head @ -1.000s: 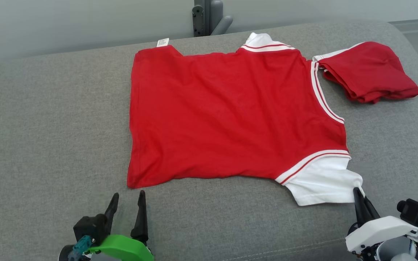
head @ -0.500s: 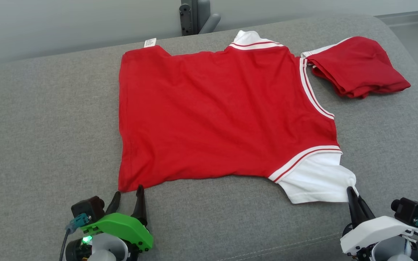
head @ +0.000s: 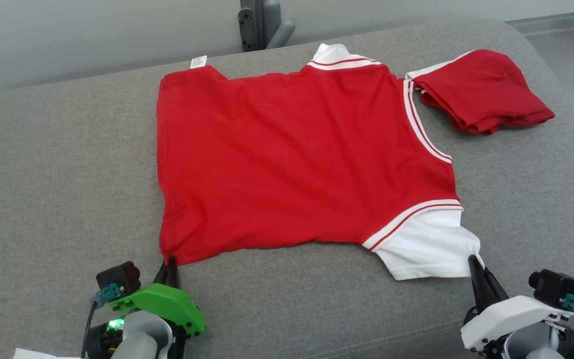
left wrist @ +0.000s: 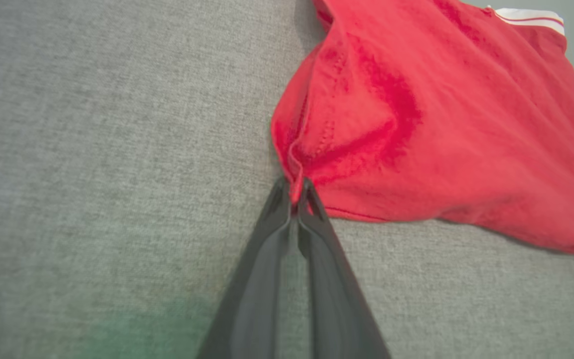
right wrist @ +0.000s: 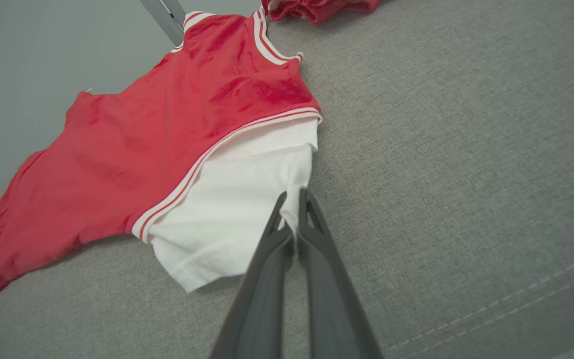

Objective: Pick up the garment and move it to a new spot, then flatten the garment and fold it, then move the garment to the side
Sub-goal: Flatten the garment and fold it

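The left fingers [left wrist: 272, 234] pinch nearly closed on the near hem corner of the garment [head: 292, 159], and the right fingers [right wrist: 274, 249] are clamped tight on the edge of its white sleeve. Both arms reach in low from the near side. The garment is soft red knit with white striped trim and lies spread on a grey woven cushion [head: 58, 174].
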Motion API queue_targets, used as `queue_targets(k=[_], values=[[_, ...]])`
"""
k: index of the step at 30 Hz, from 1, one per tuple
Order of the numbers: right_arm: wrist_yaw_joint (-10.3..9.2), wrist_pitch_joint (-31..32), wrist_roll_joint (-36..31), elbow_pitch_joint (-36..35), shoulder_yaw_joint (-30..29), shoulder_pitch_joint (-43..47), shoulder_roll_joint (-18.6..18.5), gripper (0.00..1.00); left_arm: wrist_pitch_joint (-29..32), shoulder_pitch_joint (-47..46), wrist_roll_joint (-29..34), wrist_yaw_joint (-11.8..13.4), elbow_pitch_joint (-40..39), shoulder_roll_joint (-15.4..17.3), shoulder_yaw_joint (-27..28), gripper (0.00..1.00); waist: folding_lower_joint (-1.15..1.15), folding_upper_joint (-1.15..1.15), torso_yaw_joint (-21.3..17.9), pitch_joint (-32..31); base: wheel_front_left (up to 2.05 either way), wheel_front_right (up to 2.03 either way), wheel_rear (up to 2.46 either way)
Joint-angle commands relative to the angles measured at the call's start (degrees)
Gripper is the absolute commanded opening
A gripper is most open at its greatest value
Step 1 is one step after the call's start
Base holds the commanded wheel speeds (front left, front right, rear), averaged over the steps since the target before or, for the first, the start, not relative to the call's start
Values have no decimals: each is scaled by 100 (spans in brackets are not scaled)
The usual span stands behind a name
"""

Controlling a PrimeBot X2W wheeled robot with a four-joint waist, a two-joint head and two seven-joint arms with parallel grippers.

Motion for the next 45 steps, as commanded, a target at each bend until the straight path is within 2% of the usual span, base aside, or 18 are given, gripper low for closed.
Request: queue_targets(k=[1,10,13,16,19,26,28,29,36,41,45], values=[[-1,17,-62,-24,9,-19,-30,0,7,-81,-37,-62,100,8,-94,0,0,0,-5,-15,0,0,0],[-1,-65,117,-198,34,-133,-23,0,-416,-216,-337,-124,-35,17,-63,0,0,0,47,-136,0,0,0],[-1,-73,310,-383,30,-212,-39,0,-474,-134,-519,-210,-382,17,76,0,0,0,96,-203,0,0,0],[-1,-117,524,-760,-12,-343,-122,0,-497,60,-693,-377,-1068,16,214,0,0,0,167,-317,0,0,0],[-1,-148,621,-987,-57,-415,-161,0,-502,160,-743,-386,-1461,19,292,0,0,0,201,-373,0,0,0],[0,-275,1045,-1981,-320,-589,-124,0,-443,589,-805,-210,-3151,16,260,0,0,0,287,-508,0,0,0],[0,-287,1205,-2359,-382,-603,-117,0,-324,709,-908,-144,-3735,16,269,0,0,0,299,-518,0,0,0],[0,-315,1369,-2747,-452,-630,-117,0,-189,814,-987,-56,-4309,48,292,0,0,0,305,-516,0,0,0],[0,-223,1881,-3950,-651,-679,-106,0,373,957,-1265,259,-6145,169,407,0,0,0,281,-438,0,0,0],[0,-77,2101,-4470,-778,-815,-47,0,782,732,-1204,450,-7044,381,430,0,0,0,263,-279,0,0,0],[0,174,1951,-4498,-838,-1059,-57,0,1135,427,-1123,575,-7324,592,445,0,0,0,278,-45,0,0,0]])
